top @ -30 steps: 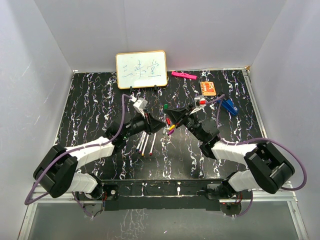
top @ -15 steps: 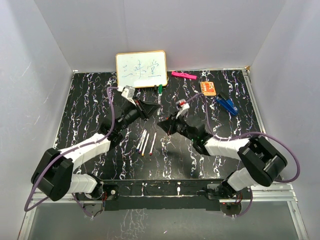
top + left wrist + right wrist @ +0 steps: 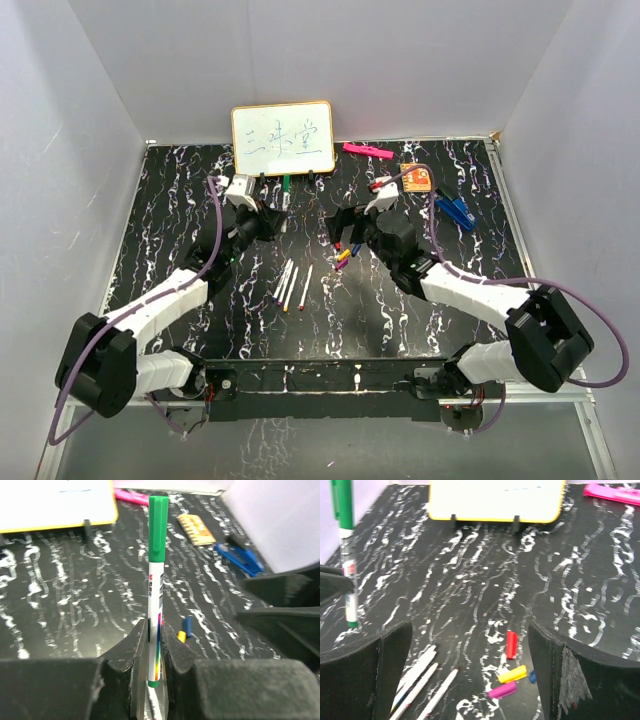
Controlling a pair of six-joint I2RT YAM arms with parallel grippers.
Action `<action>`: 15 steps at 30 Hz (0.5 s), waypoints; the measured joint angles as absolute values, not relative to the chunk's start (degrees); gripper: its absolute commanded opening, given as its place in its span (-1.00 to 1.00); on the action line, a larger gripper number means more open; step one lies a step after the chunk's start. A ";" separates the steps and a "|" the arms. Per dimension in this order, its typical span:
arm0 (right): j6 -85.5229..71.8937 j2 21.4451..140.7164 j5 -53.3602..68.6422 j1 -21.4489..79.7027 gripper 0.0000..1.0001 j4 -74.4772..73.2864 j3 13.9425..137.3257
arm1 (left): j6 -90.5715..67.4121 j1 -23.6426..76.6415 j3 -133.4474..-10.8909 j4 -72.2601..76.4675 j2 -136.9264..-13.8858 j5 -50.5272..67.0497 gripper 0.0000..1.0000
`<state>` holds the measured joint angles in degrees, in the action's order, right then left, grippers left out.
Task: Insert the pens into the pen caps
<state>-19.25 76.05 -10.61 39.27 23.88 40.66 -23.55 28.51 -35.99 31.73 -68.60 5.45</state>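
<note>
While the left gripper (image 3: 154,652) pinches a white pen (image 3: 155,600) low on its barrel, the pen stands upright between the fingers (image 3: 131,650), with a green cap (image 3: 158,525) fitted on its top end. From above, this pen sits just in front of the whiteboard (image 3: 283,139), to the left of the table's middle.

The right gripper (image 3: 467,650) hangs over the table (image 3: 600,580) with its fingers (image 3: 370,675) spread wide and nothing between them. Under that gap lie the loose caps, close together and nearer its right finger: a red cap (image 3: 511,644), a yellow cap (image 3: 512,674) and a purple cap (image 3: 502,689). A blue cap (image 3: 532,676) shows only as a sliver beside the yellow one.

Four bare pens (image 3: 420,677) lie side by side just left of the caps, near the right gripper's left finger. Their coloured tips point toward the arm bases. None of them touches either gripper.
</note>
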 measured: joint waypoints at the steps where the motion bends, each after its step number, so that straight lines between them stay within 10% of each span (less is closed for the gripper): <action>1: -19.05 75.77 -11.07 38.30 0.96 22.92 40.56 | -23.22 27.62 -36.53 30.70 -69.25 5.15 -1.00; 15: -26.06 76.93 -3.01 22.72 0.96 25.26 38.76 | -21.21 19.25 -49.17 15.66 -87.70 3.22 -0.93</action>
<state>-26.06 76.93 -3.01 22.72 25.26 38.76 -21.21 19.25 -49.17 15.66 -87.70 3.22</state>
